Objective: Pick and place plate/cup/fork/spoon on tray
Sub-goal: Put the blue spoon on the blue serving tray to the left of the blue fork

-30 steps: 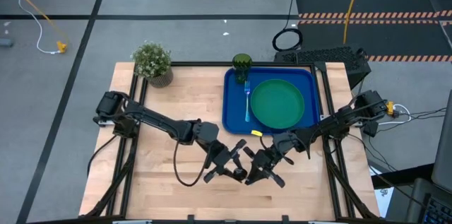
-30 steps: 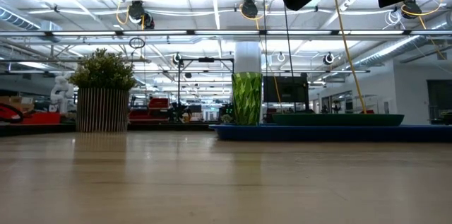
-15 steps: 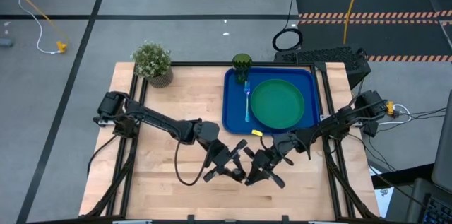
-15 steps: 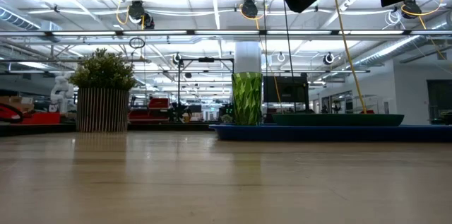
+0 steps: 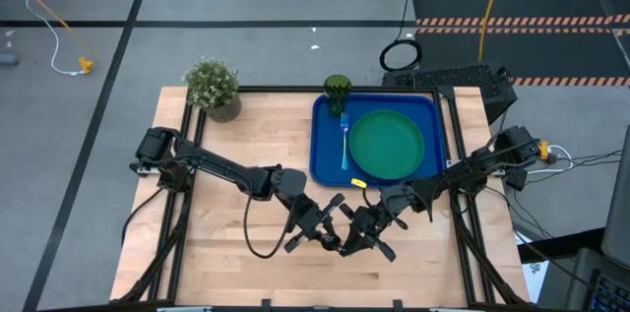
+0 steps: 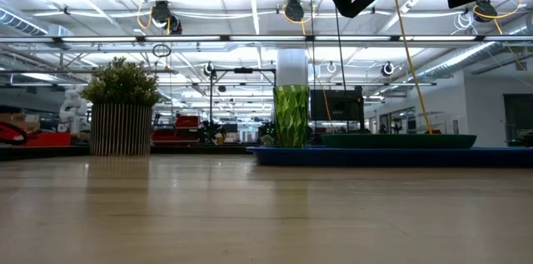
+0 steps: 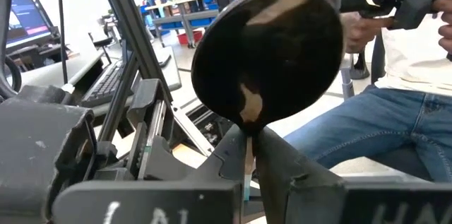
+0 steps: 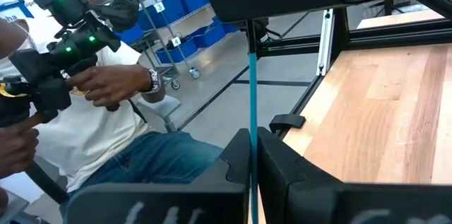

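Meeting above the table's front: left gripper (image 5: pixel 330 241) and right gripper (image 5: pixel 352 244), both clamped on the spoon (image 7: pixel 268 54).

High view straight down, low view level across table (image 6: pixel 250 214), wrist views close, sharing spoon.
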`<state>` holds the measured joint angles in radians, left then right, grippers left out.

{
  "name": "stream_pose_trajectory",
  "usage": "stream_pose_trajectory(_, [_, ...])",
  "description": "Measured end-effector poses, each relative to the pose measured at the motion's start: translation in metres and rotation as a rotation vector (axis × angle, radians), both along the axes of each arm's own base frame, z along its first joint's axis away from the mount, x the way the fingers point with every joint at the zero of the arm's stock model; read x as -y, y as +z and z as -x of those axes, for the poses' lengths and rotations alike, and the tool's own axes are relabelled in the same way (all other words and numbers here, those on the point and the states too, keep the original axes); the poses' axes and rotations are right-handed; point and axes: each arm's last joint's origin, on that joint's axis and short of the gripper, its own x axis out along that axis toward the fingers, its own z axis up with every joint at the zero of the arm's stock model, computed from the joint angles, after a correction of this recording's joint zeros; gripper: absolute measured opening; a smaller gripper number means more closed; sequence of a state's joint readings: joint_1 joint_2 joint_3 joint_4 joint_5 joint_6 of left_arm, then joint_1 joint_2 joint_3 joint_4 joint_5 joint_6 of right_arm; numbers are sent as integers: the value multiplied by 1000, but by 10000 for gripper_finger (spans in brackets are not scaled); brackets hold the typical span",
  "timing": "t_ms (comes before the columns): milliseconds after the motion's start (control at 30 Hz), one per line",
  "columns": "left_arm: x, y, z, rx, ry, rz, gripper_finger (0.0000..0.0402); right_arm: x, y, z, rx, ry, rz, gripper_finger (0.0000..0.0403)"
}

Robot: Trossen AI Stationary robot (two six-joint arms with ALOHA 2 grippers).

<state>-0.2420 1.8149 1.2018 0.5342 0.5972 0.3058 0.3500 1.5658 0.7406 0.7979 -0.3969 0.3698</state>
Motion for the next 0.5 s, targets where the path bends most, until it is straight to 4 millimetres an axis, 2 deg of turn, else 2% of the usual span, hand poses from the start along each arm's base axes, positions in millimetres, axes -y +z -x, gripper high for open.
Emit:
stream_pose_trajectory(133, [0, 0, 0, -1, -1, 0, 33, 0, 0, 0, 1, -1, 1, 0])
stream_pose_trajectory(267, [0, 0, 0, -2, 0, 2, 17, 1, 0, 0, 2, -7, 4, 13])
stream_pose_trajectory(367, [-1, 0, 0, -17, -1, 16, 12, 1, 0, -1, 1, -15, 6, 39])
stream_pose_trajectory(500, [-1, 0, 0, -35, -7, 32, 21, 1, -1, -1, 1, -33, 13, 99])
